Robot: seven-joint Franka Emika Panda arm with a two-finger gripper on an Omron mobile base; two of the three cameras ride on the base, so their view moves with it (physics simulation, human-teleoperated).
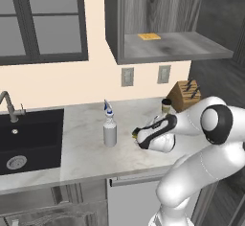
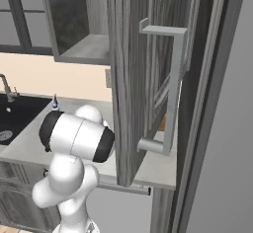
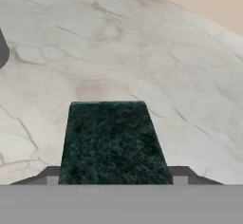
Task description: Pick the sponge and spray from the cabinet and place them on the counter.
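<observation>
Sponge (image 3: 111,142) sits between the gripper (image 1: 136,135) jaws low over the bench (image 1: 81,146), spray (image 1: 109,130) just beside; grip unclear. Next: shift it slightly along the bench.

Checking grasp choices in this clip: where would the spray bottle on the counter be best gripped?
Probably around the spray bottle's straight cylindrical body, below the narrow neck, coming in level from the side. It stands upright on the counter with open space around it; the trigger head looks too irregular to grip.
</observation>
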